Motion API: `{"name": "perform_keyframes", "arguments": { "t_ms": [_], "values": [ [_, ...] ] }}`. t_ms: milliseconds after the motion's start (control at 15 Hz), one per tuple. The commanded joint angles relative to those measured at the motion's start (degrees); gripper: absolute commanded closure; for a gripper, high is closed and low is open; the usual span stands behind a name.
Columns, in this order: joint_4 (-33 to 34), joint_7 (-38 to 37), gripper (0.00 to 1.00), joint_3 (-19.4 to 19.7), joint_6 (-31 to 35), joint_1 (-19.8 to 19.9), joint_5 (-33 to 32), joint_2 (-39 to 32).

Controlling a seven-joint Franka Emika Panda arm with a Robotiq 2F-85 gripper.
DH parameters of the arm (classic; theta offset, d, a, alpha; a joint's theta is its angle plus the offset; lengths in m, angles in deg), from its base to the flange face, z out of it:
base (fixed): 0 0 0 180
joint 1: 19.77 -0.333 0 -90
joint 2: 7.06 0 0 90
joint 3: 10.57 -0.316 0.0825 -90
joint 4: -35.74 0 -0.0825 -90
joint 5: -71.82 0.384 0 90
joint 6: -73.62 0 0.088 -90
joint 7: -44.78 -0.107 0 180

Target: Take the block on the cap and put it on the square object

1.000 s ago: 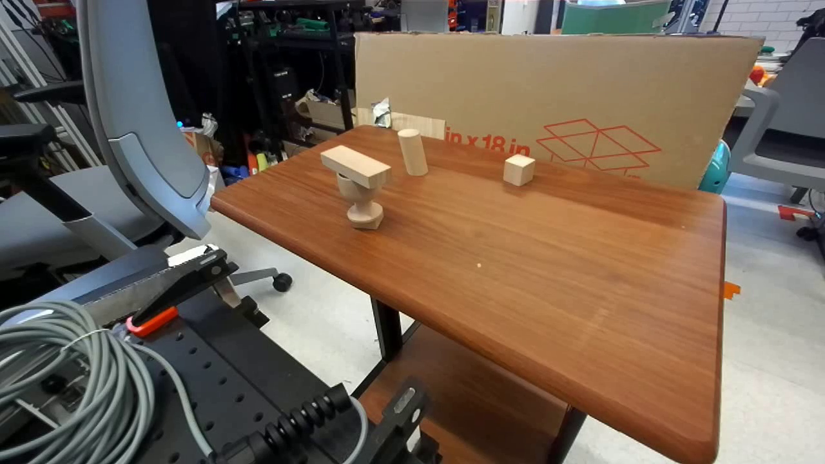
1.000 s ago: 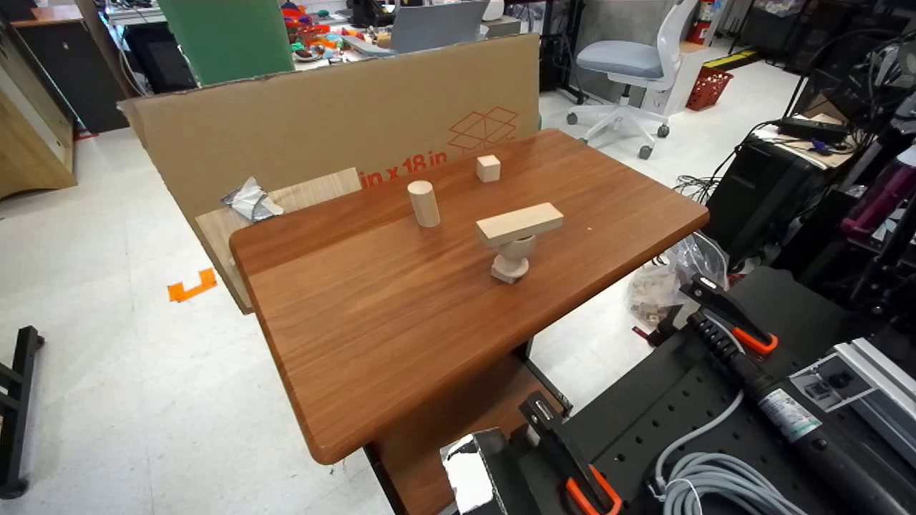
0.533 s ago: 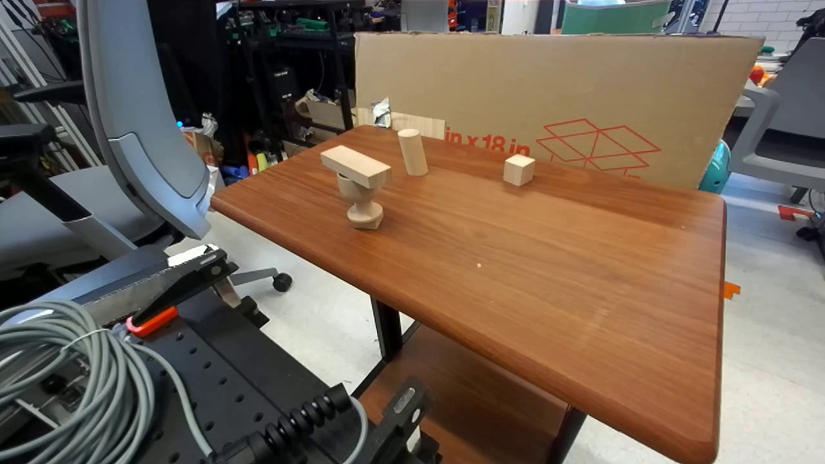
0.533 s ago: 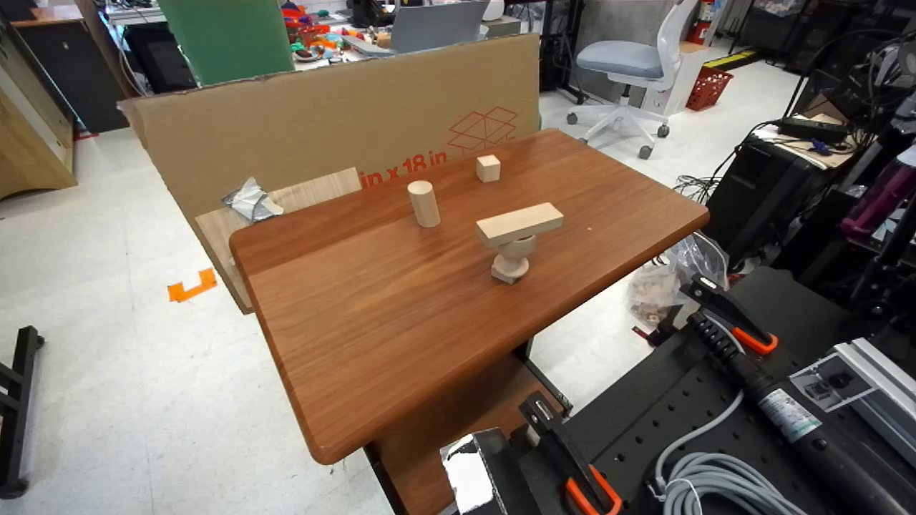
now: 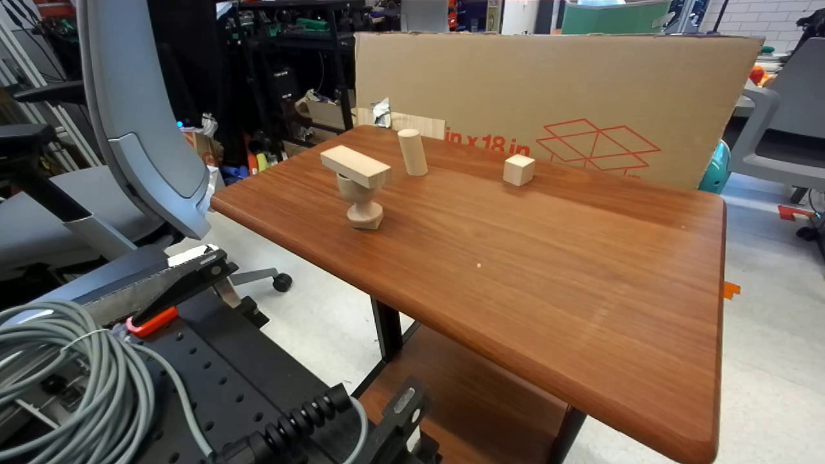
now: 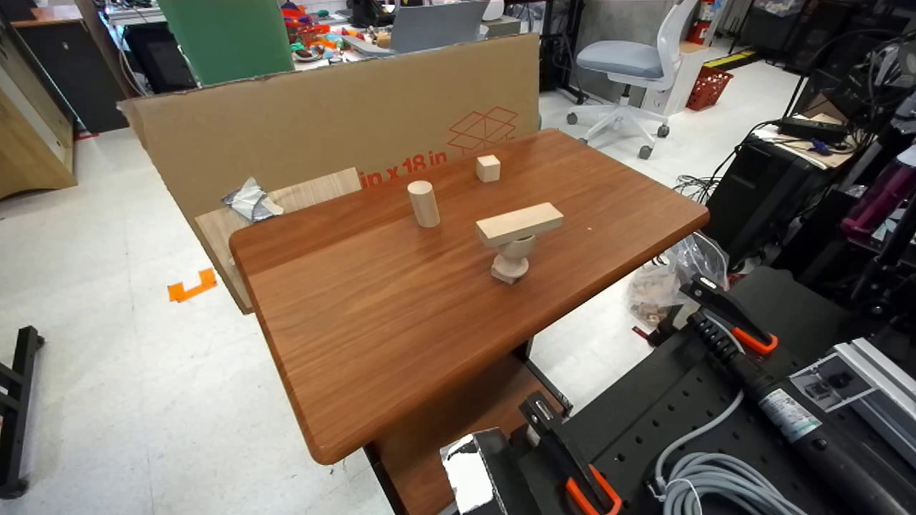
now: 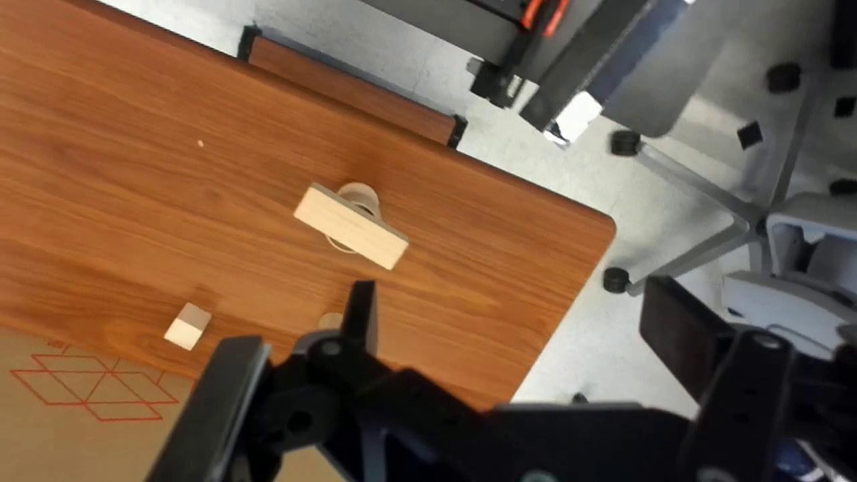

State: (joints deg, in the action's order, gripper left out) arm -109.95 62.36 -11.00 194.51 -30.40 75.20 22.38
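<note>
The block (image 5: 356,166), a pale flat plank, lies across the top of the cap (image 5: 365,214), a goblet-like wooden piece standing on the table. Both also show in an exterior view, the block (image 6: 519,224) above the cap (image 6: 510,268). In the wrist view the block (image 7: 351,226) covers most of the cap (image 7: 362,195). The square object, a small pale cube (image 5: 519,170), sits near the table's back edge, also in the wrist view (image 7: 188,326). My gripper (image 7: 512,284) shows only in the wrist view. It is wide open, empty and apart from the block.
A pale wooden cylinder (image 5: 413,153) stands near the back edge, partly hidden behind a finger in the wrist view (image 7: 331,321). A large cardboard sheet (image 5: 554,90) rises behind the table (image 5: 548,258). A grey chair (image 5: 148,116) stands beside the table.
</note>
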Motion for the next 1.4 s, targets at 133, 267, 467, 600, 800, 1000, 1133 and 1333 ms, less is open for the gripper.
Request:
{"name": "perform_keyframes", "arguments": {
  "t_ms": [133,267,467,600,800,1000,1133,1333],
  "values": [
    [1.50,14.20,0.00,2.25,4.91,2.21,-10.09,-11.16],
    [1.68,17.00,0.00,2.23,7.84,2.33,-12.05,-15.07],
    [2.50,18.43,0.00,1.34,11.76,2.97,-14.29,-20.97],
    [3.29,18.41,0.00,1.08,13.73,3.48,-15.81,-23.97],
    [4.62,19.09,0.00,1.16,16.67,4.17,-16.39,-27.58],
    [5.99,22.26,0.00,0.98,18.25,4.94,-15.52,-30.32],
    [6.86,24.22,0.00,0.69,18.54,5.34,-15.40,-31.68],
    [7.36,27.39,0.00,0.05,19.12,5.66,-15.51,-33.05]
  ]
}}
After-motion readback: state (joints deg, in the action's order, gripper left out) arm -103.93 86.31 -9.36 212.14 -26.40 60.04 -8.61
